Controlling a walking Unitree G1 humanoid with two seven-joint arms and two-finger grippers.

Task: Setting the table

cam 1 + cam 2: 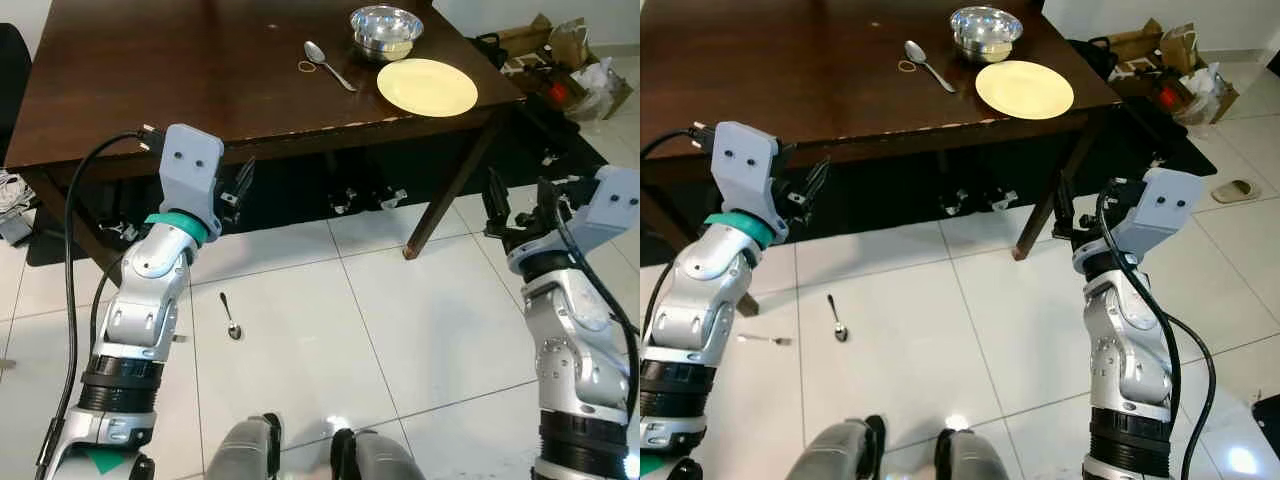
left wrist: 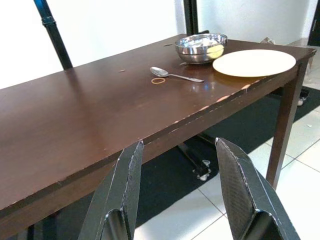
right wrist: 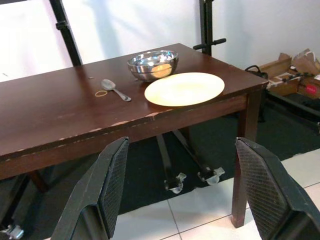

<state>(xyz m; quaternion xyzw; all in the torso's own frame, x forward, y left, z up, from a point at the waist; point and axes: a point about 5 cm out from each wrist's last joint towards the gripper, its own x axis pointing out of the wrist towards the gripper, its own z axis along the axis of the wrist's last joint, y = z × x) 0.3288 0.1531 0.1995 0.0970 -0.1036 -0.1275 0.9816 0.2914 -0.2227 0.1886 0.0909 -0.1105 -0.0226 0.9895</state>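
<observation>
Both arms raised in front of the dark wood counter [image 1: 150, 90], neither touching anything. Left gripper [image 1: 236, 188] sits at left-centre of the head view just below the counter edge, jaws spread wide, empty. Right gripper [image 1: 518, 208] at the right edge, off the counter's corner leg, jaws also wide apart, nothing held. Place setting is clustered at the counter's far right corner, upper right of frame: yellow plate [image 1: 427, 86], steel bowl [image 1: 386, 30] just behind it, big spoon [image 1: 326, 62] to their left with a rubber band [image 1: 306, 67] beside it. A small spoon [image 1: 231, 318] lies on the white tile floor, lower left of centre, and a fork [image 1: 765, 340] further left. Risks, as I read it: the floor cutlery is close to the robot's feet [image 1: 310, 455], so a step forward could kick or crush it; flat thin metal on slick tile is likely to skid out of the jaws; bending down near the counter edge could clip the left wrist on it.
</observation>
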